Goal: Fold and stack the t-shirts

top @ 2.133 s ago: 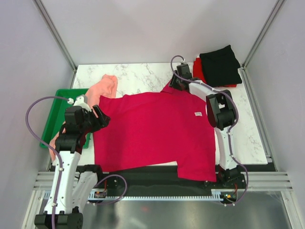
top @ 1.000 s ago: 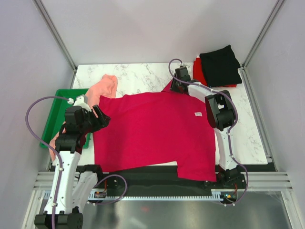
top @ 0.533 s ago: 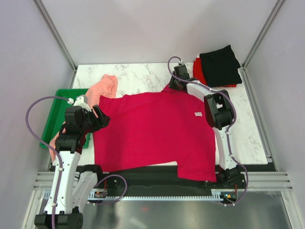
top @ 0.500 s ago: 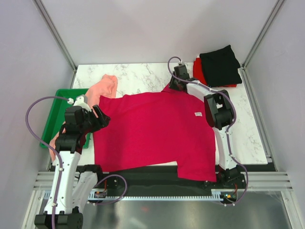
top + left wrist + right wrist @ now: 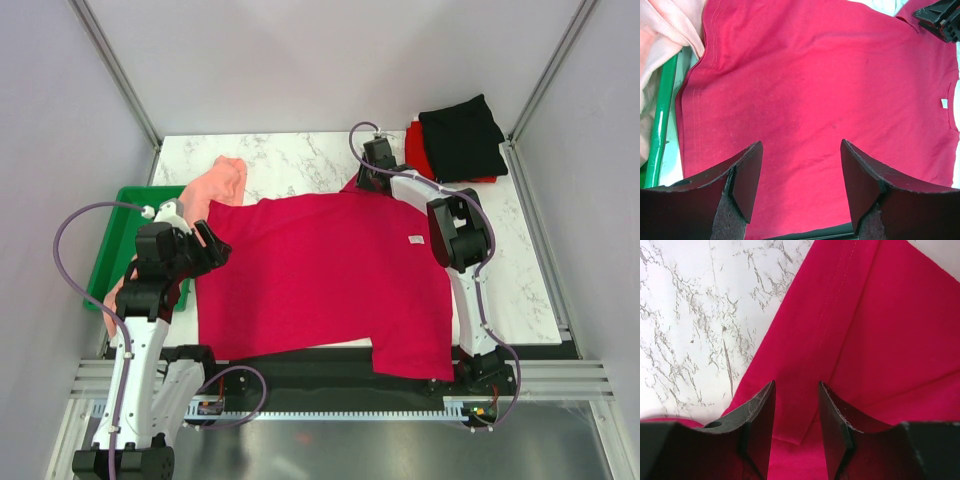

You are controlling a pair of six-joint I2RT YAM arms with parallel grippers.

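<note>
Marble tabletop (image 5: 290,155) — grey walls (image 5: 320,60) around — carries the crimson t-shirt (image 5: 320,270).

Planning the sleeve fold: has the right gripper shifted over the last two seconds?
Yes, slightly. The right gripper has turned and dropped a little, over a sleeve of the crimson t-shirt.

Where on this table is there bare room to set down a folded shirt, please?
Two free patches: the far strip of marble table between the salmon-pink shirt and the right hand, and the right margin between the right arm and the table edge, nearer than the black shirt. Crowded: the crimson shirt fills the centre; the green tray takes the left.
</note>
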